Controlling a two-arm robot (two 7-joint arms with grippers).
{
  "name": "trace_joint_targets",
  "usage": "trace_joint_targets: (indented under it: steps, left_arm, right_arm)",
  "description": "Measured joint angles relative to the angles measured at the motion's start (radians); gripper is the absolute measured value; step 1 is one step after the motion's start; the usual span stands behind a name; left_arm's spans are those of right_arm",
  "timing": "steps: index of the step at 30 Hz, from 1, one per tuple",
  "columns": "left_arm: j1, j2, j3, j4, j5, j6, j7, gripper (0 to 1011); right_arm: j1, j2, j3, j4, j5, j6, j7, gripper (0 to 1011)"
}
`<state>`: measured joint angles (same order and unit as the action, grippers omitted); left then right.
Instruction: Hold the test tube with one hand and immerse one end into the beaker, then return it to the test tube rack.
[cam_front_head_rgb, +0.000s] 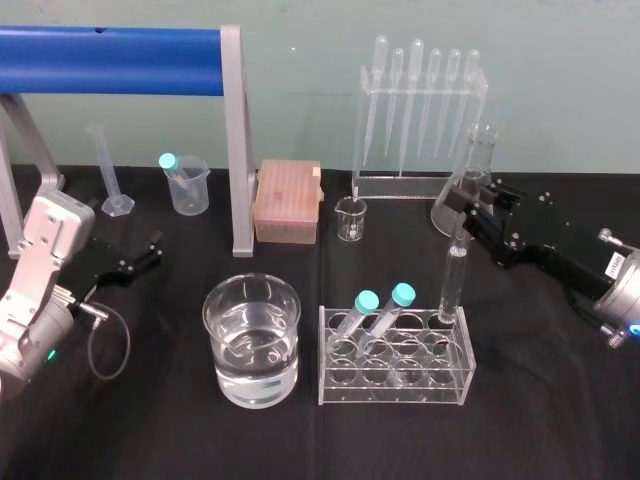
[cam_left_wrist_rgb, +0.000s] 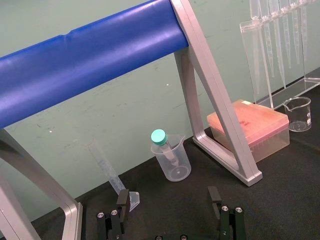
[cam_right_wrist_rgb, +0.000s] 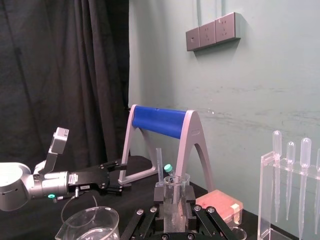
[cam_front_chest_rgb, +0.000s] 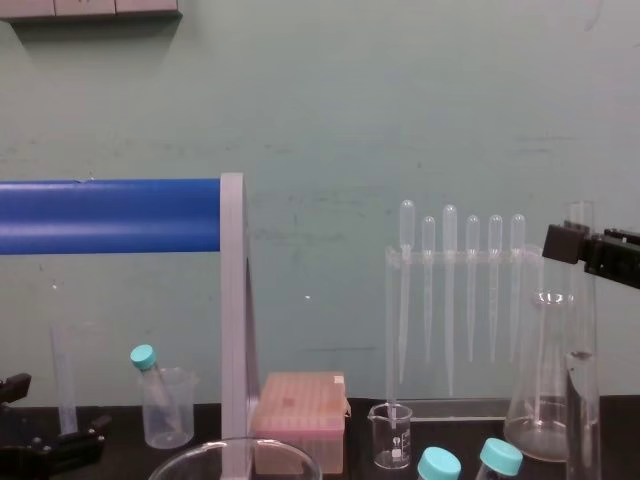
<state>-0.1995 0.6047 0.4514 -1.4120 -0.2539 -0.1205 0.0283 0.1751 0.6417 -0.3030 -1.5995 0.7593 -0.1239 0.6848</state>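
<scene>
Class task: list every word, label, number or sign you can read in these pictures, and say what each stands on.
No text can be read.
On the small glass beaker: printed marks, too blurred to read.
On the measuring cylinder: blue scale marks, no legible numbers.
On the right arm, a white label: too small to read.

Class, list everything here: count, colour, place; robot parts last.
clear plastic rack: 1, front centre
long clear glass test tube: 1, in rack
wide clear glass beaker: 1, left of rack
cloudy plastic beaker: 1, rear left
turquoise-capped tubes: 3; two racked, one in cloudy beaker
clear graduated cylinder: 1, rear left
blue roller: 1, rear left
pink tip box: 1, rear centre
tiny glass beaker: 1, beside box
clear pipettes: 6, rear stand
clear conical flask: 1, rear right
left tool: black, open, left
right tool: black, shut on test tube
</scene>
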Motion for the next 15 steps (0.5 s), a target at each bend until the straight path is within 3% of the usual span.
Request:
trace_joint_targets:
  steps: [15]
  left_arm:
    - [0.0,0.0,0.0,0.0,0.0,0.0,0.0,1000]
  right_arm:
    - [0.036,-0.018,-0.032,0.052,-0.011,0.007,0.016,242]
